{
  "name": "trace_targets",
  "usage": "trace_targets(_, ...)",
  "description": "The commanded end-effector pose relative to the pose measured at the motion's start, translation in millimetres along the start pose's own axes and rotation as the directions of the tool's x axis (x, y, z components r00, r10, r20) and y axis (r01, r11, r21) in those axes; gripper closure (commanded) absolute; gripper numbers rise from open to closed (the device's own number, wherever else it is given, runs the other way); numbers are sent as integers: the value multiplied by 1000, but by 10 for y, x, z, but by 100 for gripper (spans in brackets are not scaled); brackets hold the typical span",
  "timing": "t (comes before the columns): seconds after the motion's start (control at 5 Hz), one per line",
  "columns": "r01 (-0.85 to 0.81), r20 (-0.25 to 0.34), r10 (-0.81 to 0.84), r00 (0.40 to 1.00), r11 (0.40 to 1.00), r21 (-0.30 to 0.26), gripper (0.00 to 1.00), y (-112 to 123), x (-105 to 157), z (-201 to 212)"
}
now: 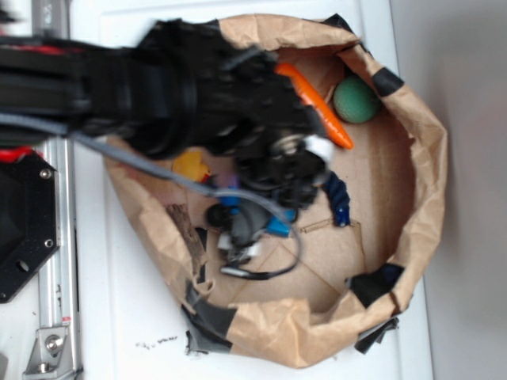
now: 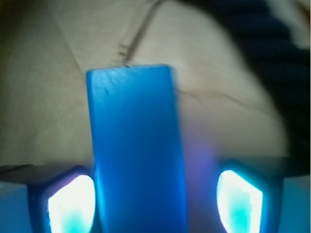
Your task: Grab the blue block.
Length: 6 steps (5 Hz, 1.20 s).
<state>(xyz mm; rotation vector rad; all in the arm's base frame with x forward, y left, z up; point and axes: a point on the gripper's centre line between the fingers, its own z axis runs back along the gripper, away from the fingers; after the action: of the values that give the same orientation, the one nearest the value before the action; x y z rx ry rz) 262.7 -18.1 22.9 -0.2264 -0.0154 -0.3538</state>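
In the exterior view the black arm reached in from the left over the white table and into a crumpled brown paper bag standing open at the top. Low against the bag's floor sat the gripper, and beneath its body only small slivers of the blue block showed. A yellow duck peeked out just left of the wrist, partly hidden by the arm. Further right lay an orange carrot, slanting down toward the bag's middle, with a dark navy rope below its tip and a green ball near the bag's upper right wall. In the wrist view the left finger stood at the lower left, touching or nearly touching the block's side. The block ran lengthwise away from the camera between the two fingers, resting on the brown paper. A clear gap separated it from the right finger, so the jaws were spread around the block and not yet pinching it. The rope curved blurred across the upper right corner.
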Motion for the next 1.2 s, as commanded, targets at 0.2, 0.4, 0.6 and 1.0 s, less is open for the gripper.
trace_targets(0.2,-20,-23,24,999,990,137,100,-100,46,-59)
trace_targets(0.4,-92,64,81,995,977,193,100,-13,55,467)
trace_targets(0.6,-131,82,121,989,983,131,100,149,83,1007)
trace_targets(1.0,-133,63,125,990,982,137,100,27,46,1543)
